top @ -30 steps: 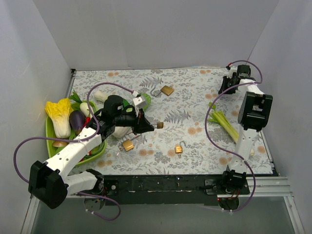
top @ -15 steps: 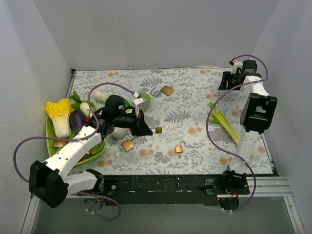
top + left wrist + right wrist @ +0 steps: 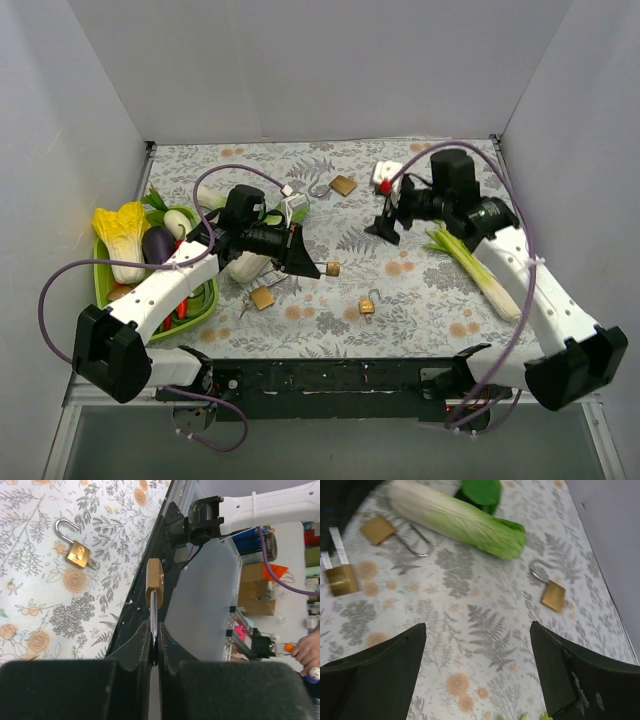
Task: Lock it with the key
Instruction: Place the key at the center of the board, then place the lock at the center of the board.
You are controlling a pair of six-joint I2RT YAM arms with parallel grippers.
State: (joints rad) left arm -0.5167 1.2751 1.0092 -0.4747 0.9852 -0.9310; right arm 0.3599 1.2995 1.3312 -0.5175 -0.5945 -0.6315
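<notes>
My left gripper [image 3: 308, 268] [image 3: 154, 627] is shut on the thin steel shackle of a brass padlock [image 3: 332, 268] [image 3: 154, 580] and holds it above the table, just left of the middle. That padlock also appears at the left edge of the right wrist view [image 3: 340, 579]. My right gripper [image 3: 388, 225] [image 3: 477, 625] hangs open over the patterned cloth right of centre, with nothing between its fingers. Three more brass padlocks lie on the cloth: one at the back [image 3: 343, 185] [image 3: 553, 594], one near the cabbage [image 3: 263, 297] [image 3: 377, 529], one at the front [image 3: 367, 305] [image 3: 77, 554]. I cannot pick out the key.
A green tray [image 3: 100, 272] at the left holds a yellow cabbage [image 3: 120, 235], an eggplant [image 3: 158, 245] and other vegetables. A white-green napa cabbage [image 3: 455, 517] lies beside the left arm. A leek [image 3: 470, 262] lies under the right arm. White walls close three sides.
The right arm has swung from the far right corner to over the middle of the table, and its gripper has opened. The left arm shifted the held padlock slightly.
</notes>
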